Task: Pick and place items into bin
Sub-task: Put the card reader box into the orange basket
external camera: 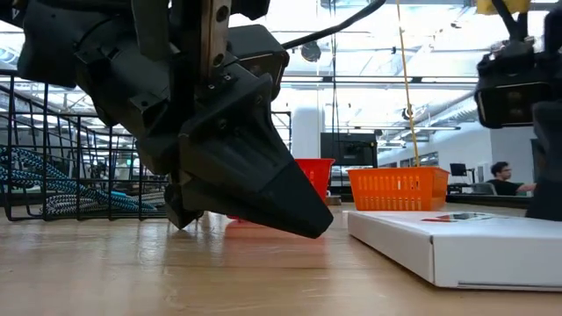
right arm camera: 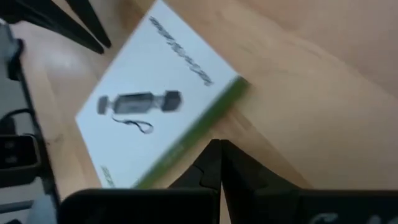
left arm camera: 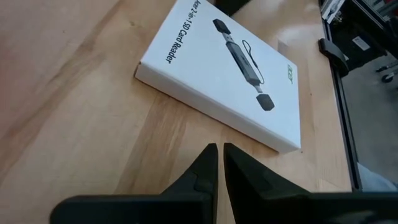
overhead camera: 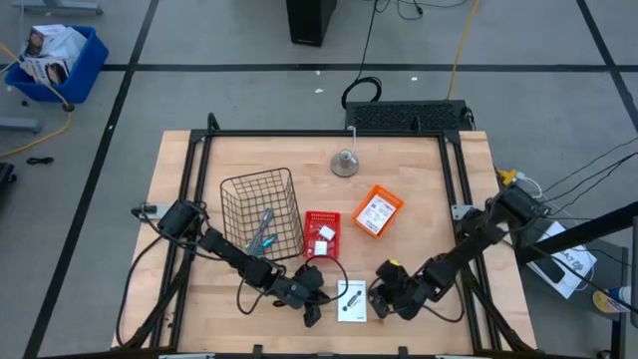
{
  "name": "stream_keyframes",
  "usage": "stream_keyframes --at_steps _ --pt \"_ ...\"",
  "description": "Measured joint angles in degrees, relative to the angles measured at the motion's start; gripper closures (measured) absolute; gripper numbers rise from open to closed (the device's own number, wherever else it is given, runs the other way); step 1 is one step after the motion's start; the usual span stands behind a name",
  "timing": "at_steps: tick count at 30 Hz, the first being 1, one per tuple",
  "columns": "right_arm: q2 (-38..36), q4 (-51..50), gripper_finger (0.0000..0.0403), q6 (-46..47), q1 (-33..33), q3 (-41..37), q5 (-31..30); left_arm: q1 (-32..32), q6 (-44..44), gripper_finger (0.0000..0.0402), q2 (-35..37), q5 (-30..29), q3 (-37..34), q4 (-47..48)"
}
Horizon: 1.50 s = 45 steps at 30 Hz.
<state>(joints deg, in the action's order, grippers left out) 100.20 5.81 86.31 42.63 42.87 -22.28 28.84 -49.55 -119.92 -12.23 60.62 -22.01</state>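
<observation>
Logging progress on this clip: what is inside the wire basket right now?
The wire basket holds blue and grey braided cables, lying against its floor. Seen from table height, the left gripper covers part of the basket, so nothing else can be confirmed.

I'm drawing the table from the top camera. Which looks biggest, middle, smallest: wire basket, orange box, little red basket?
1. Wire basket, clearly largest.
2. Orange box.
3. Little red basket, only slightly smaller than the orange box; those two look nearly alike, so that order is unsure.

Bystanders on and around the table [overhead camera: 199, 309]
Orange basket [overhead camera: 378, 211] right of centre, metal bell [overhead camera: 345, 163] above; blue crate [overhead camera: 55, 62] on the floor, upper left.
</observation>
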Motion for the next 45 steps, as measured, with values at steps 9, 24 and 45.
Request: stream_keyframes --at_steps 9,24,45 --pt "1.7 9.6 0.0403 -7.4 -1.8 -0.1 -0.7 -0.5 0.1 0.0371 0.0 0.5 0.0 -0.6" --pt "1.7 18.2 0.0403 -15.8 -4.0 -0.3 -1.4 -0.3 0.4 0.0371 0.1 2.0 0.0 -0.2" --pt "1.4 27.3 0.0403 -21.7 -4.1 0.1 -3.2 -0.4 -0.6 0.0371 0.0 0.1 0.0 -1.4"
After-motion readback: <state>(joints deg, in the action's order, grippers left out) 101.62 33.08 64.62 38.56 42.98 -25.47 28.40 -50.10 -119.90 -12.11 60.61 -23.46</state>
